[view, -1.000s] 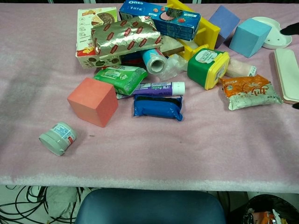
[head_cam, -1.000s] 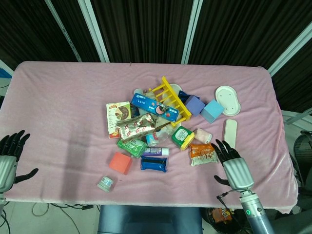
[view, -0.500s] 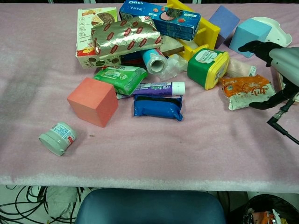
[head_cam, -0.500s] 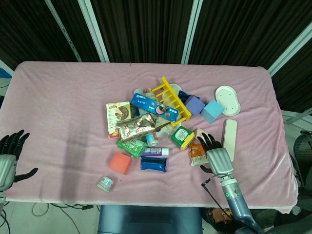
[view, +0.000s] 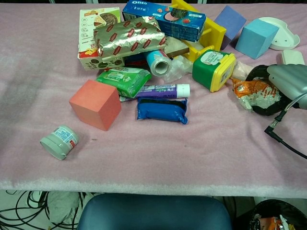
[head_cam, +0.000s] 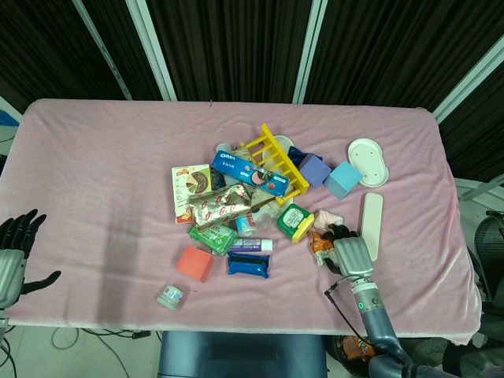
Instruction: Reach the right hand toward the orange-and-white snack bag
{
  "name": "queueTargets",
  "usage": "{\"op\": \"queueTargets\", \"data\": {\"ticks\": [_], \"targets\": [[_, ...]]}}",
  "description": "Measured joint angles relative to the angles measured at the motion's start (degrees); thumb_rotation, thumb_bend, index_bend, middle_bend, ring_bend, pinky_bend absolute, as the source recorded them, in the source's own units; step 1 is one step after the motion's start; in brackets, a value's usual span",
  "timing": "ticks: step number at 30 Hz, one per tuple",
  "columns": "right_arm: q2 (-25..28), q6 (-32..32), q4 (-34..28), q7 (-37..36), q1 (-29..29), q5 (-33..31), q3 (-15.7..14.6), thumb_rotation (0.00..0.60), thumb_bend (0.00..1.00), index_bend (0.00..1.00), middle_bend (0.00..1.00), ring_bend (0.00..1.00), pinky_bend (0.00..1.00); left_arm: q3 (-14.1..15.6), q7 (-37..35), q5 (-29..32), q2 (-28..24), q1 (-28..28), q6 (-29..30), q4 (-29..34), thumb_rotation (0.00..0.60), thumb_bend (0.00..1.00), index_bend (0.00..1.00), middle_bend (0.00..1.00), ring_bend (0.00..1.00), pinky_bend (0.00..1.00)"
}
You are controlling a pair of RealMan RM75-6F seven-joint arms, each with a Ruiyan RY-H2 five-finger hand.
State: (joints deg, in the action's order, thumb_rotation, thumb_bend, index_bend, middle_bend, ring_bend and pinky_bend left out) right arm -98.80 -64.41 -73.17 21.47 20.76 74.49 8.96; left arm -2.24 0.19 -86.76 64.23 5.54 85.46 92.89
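One green/yellow tub [view: 214, 69] just left of snack bag [view: 253, 92], right hand [view: 283, 86] gripping.

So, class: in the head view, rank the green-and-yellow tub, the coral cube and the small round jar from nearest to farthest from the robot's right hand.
1. Green-and-yellow tub: just left of the right hand, beside the snack bag.
2. Coral cube: well to the left, past the blue pouch.
3. Small round jar: farthest, near the table's front-left edge.

Table: pink cloth [head_cam: 102, 157]
On it: red cube [view: 95, 104], jar [view: 59, 141], blue pouch [view: 161, 109], white dish [head_cam: 368, 161], snack bag [view: 254, 92]
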Motion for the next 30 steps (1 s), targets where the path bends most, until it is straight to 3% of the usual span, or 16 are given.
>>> {"op": "queueTargets", "data": {"ticks": [3, 9, 16, 23, 30], "targets": [[0.0, -0.7, -0.5, -1.3, 0.0, 0.7, 0.0, 0.600, 0.55, 0.81, 0.67, 0.65, 0.72, 0.0, 0.0, -0.1, 0.0, 0.0, 0.1, 0.0, 0.600, 0.00, 0.00, 0.00, 0.00, 0.00], [1.6, -4.8, -3.9, -5.0, -0.1, 5.0, -0.1, 0.600, 0.57, 0.81, 0.67, 0.65, 0.72, 0.1, -0.1, -0.4, 0.1, -0.1, 0.4, -0.1, 0.600, 0.00, 0.00, 0.00, 0.00, 0.00], [8.3, -10.3, -15.0, -8.6, -1.4, 9.9, -0.3, 0.600, 0.57, 0.81, 0.67, 0.65, 0.72, 0.2, 0.1, -0.9, 0.1, -0.2, 0.8, -0.1, 0.600, 0.00, 0.00, 0.00, 0.00, 0.00], [20.2, -19.6, -25.2, -15.9, -6.4, 19.0, -5.0, 0.600, 0.57, 0.81, 0.67, 0.64, 0.72, 0.4, 0.5, -1.6, 0.2, -0.4, 1.4, -0.1, 0.600, 0.00, 0.00, 0.00, 0.00, 0.00], [25.1, -27.3, -24.2, -23.5, -11.1, 26.3, -9.7, 0.600, 0.57, 0.81, 0.67, 0.64, 0.72, 0.5, 0.6, -2.3, 0.4, -0.4, 1.7, -0.4, 0.600, 0.00, 0.00, 0.00, 0.00, 0.00]]}}
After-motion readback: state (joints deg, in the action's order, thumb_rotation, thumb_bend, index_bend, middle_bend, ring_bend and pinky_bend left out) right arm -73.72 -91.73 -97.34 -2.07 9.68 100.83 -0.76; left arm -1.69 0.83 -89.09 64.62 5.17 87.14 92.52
